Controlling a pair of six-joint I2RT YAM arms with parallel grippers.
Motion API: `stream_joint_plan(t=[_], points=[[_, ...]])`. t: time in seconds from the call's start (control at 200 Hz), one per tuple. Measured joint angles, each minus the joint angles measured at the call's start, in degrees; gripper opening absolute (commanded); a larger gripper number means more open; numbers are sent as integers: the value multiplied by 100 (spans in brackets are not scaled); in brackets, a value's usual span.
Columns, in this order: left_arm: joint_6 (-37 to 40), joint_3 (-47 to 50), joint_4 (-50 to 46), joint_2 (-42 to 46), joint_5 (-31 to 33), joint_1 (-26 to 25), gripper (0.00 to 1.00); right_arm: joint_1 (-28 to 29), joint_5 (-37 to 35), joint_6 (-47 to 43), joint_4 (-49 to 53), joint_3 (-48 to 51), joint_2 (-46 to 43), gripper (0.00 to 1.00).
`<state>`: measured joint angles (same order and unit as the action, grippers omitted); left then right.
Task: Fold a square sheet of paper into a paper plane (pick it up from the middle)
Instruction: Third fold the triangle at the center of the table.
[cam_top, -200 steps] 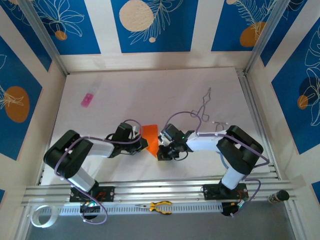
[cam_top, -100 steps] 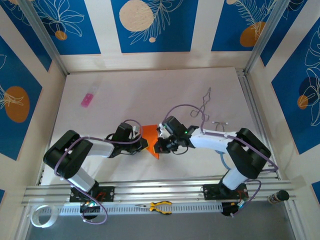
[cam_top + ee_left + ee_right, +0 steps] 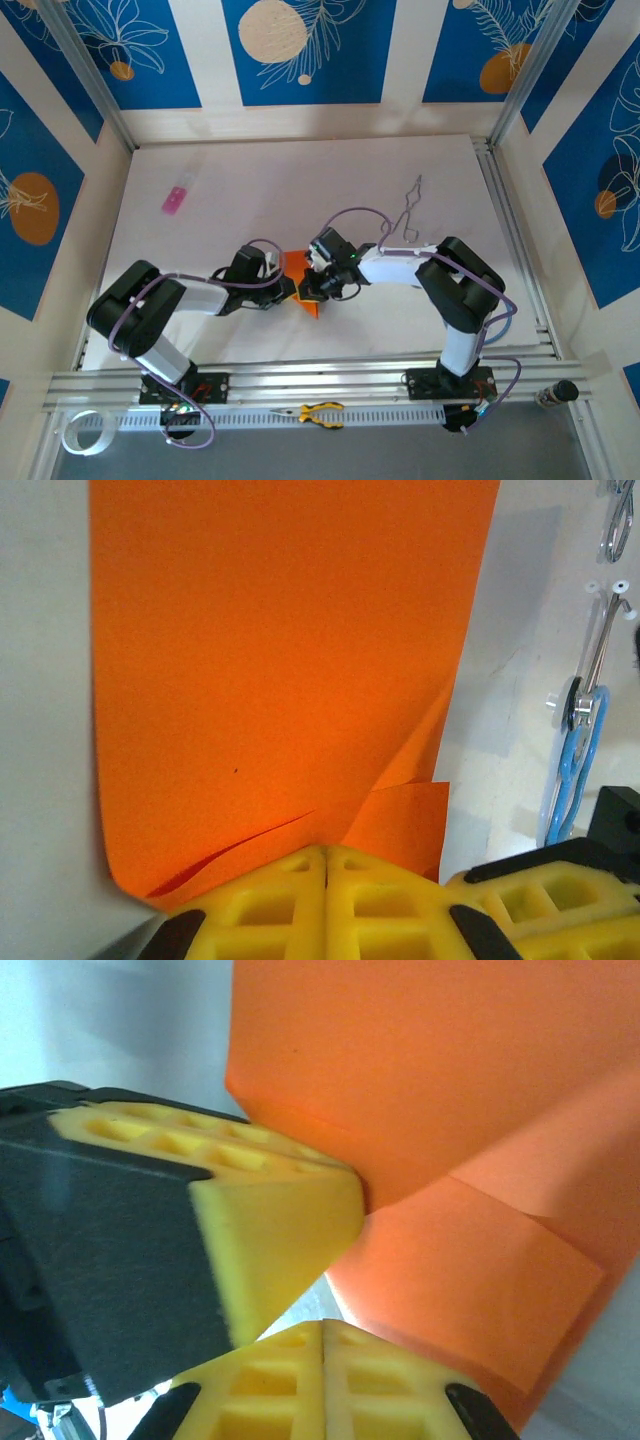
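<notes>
While the bright orange square sheet of thin paper (image 3: 280, 660) is sitting close to the middle of the near edge of the white table (image 3: 300, 190), the left gripper (image 3: 325, 855) is pinching its border between pads pressed together. The right gripper (image 3: 322, 1328) is likewise squeezing its pads tight beside a folded flap; whether it is nipping paper is unclear. Judging by the overlapping layers, early creasing is getting done, while nose and wings are remaining to be made.
</notes>
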<state>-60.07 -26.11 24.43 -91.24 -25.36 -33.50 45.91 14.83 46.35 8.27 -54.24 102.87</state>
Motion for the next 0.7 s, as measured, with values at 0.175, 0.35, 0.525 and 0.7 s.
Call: stream_joint_plan(t=[0.175, 0.35, 0.525, 0.7], points=[[13, -63, -98, 0, 11, -4, 0, -105, 59, 68, -146, 350, 0, 4], [66, -177, -330, 46, 81, -7, 0, -116, 68, 68, -216, 400, -11, 3], [142, -225, -697, 588, 254, -42, 2, -116, 63, 63, -221, 400, -13, 2], [236, -363, -977, 879, 358, -96, 1, -116, 63, 66, -216, 398, -13, 2]])
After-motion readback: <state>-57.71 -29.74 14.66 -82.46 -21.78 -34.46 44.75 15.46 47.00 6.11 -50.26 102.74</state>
